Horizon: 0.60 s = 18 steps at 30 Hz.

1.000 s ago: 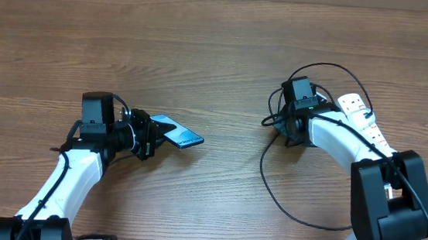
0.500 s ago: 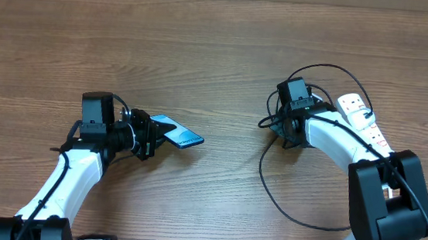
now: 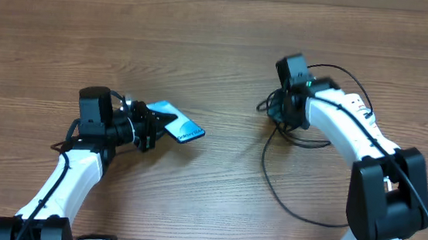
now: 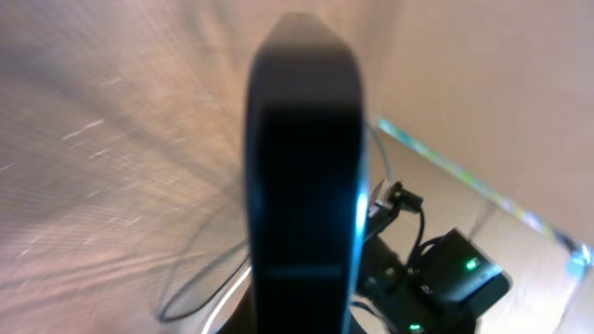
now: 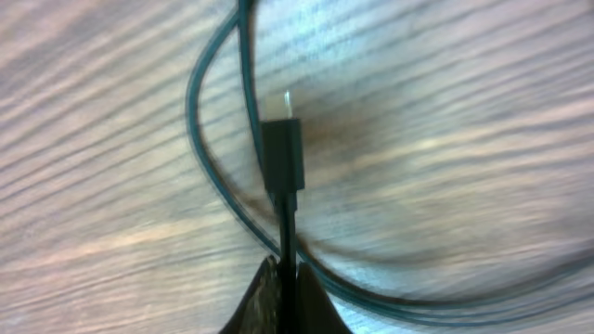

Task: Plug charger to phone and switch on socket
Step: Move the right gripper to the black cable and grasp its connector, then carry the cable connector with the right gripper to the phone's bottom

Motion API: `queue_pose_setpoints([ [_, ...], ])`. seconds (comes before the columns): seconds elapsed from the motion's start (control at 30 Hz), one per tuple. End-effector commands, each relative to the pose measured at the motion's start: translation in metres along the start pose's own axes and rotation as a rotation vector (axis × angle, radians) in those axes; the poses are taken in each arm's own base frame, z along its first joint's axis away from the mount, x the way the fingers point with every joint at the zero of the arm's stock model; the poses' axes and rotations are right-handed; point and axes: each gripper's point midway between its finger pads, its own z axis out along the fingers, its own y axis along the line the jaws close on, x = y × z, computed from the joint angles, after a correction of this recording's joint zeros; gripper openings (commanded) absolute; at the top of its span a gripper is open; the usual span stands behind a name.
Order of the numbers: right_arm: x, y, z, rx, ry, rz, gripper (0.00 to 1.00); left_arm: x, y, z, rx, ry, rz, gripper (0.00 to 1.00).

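Left gripper (image 3: 148, 124) is clamped on one long side of the phone (image 3: 180, 129). The phone's teal screen faces up and one end pokes out toward the right arm. Screen text is too small to read overhead. Can't tell whether the phone's free side touches the table (image 3: 221, 43).

Left wrist view is mostly blocked: the phone is seen edge-on as a dark blurred slab down the middle, own fingers not visible. Behind it, soft focus, sits the right wrist with a green light.

Right gripper (image 5: 284, 283), well apart from the phone on its right-arm side, is pressed together on the charger (image 5: 282, 153), pinching the thin cable just behind the black connector. The metal tip points away from the fingers, and the rest of the cable loops under it on the wood. The fingers are cut off at the frame bottom.

The socket, farther from the phone than the charger, can't be told apart from the white right arm lying over that spot.
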Motion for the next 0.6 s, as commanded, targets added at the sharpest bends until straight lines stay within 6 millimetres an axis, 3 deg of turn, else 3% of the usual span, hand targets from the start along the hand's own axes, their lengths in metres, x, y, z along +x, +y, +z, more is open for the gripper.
queue_pose_setpoints([
  [0.0,-0.021,0.016,-0.061,-0.059,-0.031,-0.048,0.04,0.007,-0.026,-0.005,0.101,0.076,0.113,0.04],
  [0.13,0.003,0.032,-0.109,-0.220,0.048,-0.157,0.04,-0.001,-0.032,-0.009,0.147,0.104,0.135,0.04],
  [0.33,0.072,0.069,-0.187,-0.646,0.237,-0.370,0.04,-0.017,-0.042,-0.004,0.229,0.210,0.204,0.04],
  [0.43,0.106,0.076,-0.205,-0.748,0.342,-0.465,0.04,-0.021,-0.054,0.001,0.269,0.296,0.252,0.04],
  [0.57,0.142,0.085,-0.198,-0.753,0.433,-0.532,0.04,-0.024,-0.074,0.004,0.310,0.420,0.352,0.04],
])
